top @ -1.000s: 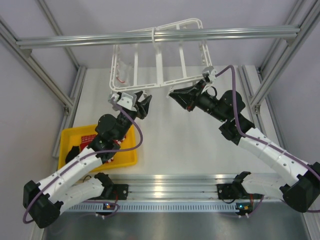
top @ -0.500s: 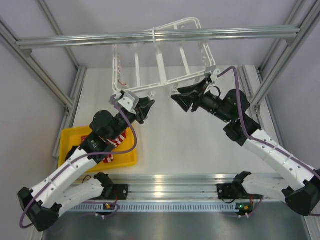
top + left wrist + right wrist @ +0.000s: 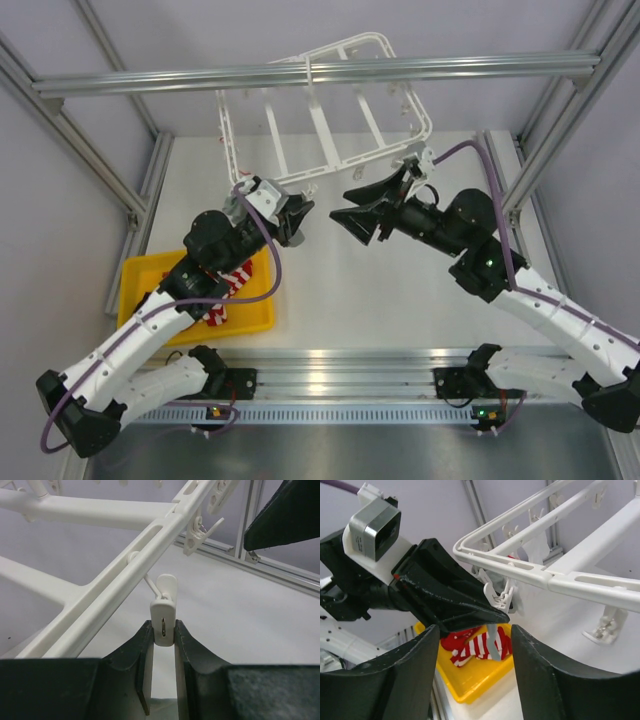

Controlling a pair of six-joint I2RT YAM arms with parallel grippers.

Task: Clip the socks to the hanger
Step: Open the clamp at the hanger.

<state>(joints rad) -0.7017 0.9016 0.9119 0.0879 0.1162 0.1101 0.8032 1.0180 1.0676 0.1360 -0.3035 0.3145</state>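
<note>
The hanger (image 3: 590, 582) has swung leftward and the left hand (image 3: 292, 216) has come up under its near rail, where its fingers are now pressed together on a dangling clip (image 3: 164, 611). The right hand (image 3: 352, 224) has drawn back, fingers apart and empty. The socks (image 3: 470, 647) lie in the yellow tray (image 3: 480, 677), well below the frame. The squeeze should probably stay square on the clip so the frame does not swing while the right hand comes over to that clip.

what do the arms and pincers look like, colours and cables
Both arms have white shells with black joints. A purple cable runs along the left arm and another along the right arm. The left pincer and right pincer each have two black wedge-shaped fingers.
</note>
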